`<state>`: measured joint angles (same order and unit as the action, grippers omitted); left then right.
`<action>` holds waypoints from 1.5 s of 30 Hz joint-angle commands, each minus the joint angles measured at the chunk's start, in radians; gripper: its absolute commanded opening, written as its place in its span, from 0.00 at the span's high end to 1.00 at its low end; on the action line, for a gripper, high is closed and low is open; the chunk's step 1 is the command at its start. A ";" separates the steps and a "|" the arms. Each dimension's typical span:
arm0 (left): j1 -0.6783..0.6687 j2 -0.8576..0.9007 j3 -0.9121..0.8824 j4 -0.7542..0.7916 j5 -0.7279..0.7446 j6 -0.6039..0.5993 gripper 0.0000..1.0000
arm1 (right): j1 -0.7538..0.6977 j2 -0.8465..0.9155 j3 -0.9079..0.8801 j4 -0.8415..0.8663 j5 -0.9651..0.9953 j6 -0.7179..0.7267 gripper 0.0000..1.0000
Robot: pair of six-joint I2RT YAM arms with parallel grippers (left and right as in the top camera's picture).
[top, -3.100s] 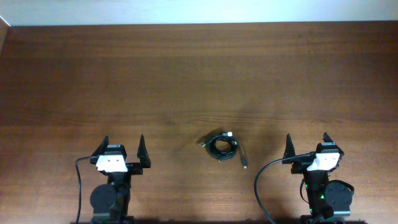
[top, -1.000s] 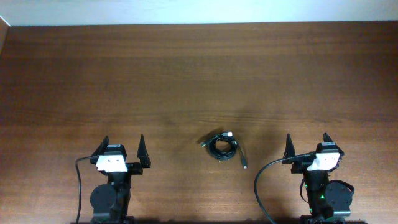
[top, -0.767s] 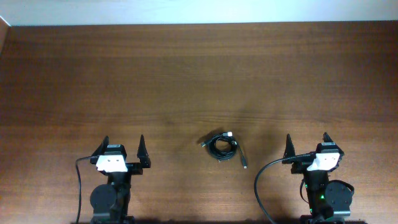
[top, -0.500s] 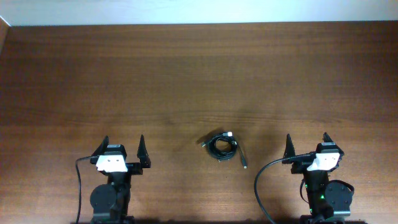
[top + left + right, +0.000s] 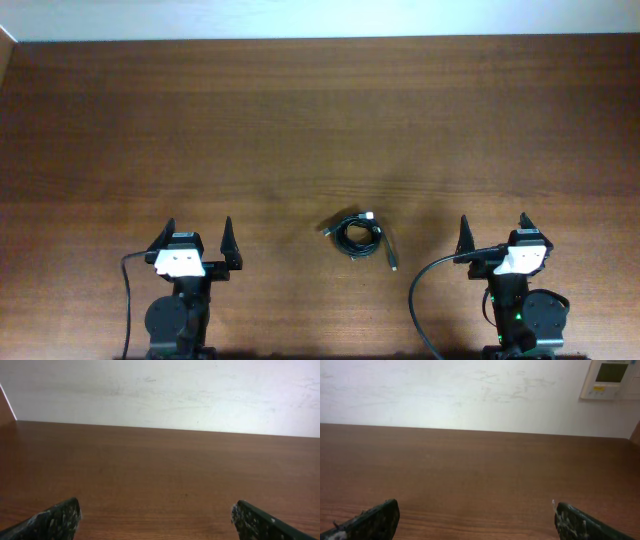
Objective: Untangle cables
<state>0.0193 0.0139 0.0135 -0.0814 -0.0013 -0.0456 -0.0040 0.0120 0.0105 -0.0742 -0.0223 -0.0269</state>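
**A:** One bundle of cables [image 5: 358, 237] is counted, on one table [image 5: 300, 120].
**B:** The strands inside cannot be told apart. Three plug ends [image 5: 393, 266] are made out at the bundle's edges, and one is a silvery plug [image 5: 369, 215].
**A:** Two grippers are tallied: the left gripper [image 5: 197, 228] left of the bundle, the right gripper [image 5: 494, 222] right of it.
**B:** Two fingers [image 5: 227, 238] are counted on each, four altogether. Two thick arm cables [image 5: 127, 290] are noted, and one wall panel [image 5: 611, 379].

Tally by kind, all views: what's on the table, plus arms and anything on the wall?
Cable bundle: 1 (too tangled to count the cords in it)
Grippers: 2, left gripper and right gripper, both open
Wall panel: 1
Total: 4
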 commanded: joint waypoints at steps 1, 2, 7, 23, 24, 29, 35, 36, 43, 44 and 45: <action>0.001 -0.009 -0.005 0.008 -0.008 0.010 0.01 | -0.003 -0.008 -0.005 -0.006 0.016 0.008 0.02; 0.002 -0.009 -0.005 0.042 0.009 0.008 0.01 | -0.003 -0.009 -0.005 -0.006 0.016 0.008 0.02; 0.001 -0.009 -0.005 0.378 0.114 0.008 0.01 | -0.003 -0.009 -0.005 -0.006 0.016 0.008 0.02; 0.002 0.461 0.821 -0.218 0.145 0.103 0.01 | -0.003 -0.009 -0.005 -0.006 0.016 0.008 0.02; 0.002 0.622 1.004 -0.398 0.189 0.103 0.00 | -0.003 -0.009 -0.005 -0.006 0.016 0.008 0.01; 0.002 0.956 1.288 -0.530 0.542 0.103 0.01 | -0.003 -0.009 -0.005 -0.006 0.016 0.008 0.02; 0.002 1.125 1.435 -0.689 0.420 0.045 0.01 | -0.003 -0.009 -0.005 -0.006 0.016 0.008 0.02; 0.002 1.167 1.495 -0.782 0.354 0.028 0.01 | -0.003 -0.009 -0.005 -0.006 0.016 0.008 0.02; 0.001 1.315 1.564 -0.924 0.542 0.026 0.01 | -0.003 -0.009 -0.005 -0.006 0.016 0.008 0.02; 0.001 1.335 1.563 -0.924 0.612 0.027 0.01 | -0.003 -0.009 -0.005 -0.006 0.016 0.008 0.02; 0.000 1.357 1.563 -0.933 0.676 0.027 0.01 | -0.003 -0.009 -0.005 -0.006 0.016 0.008 0.02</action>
<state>0.0200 1.3319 1.5574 -1.0031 0.4881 -0.0086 -0.0040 0.0101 0.0105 -0.0746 -0.0151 -0.0261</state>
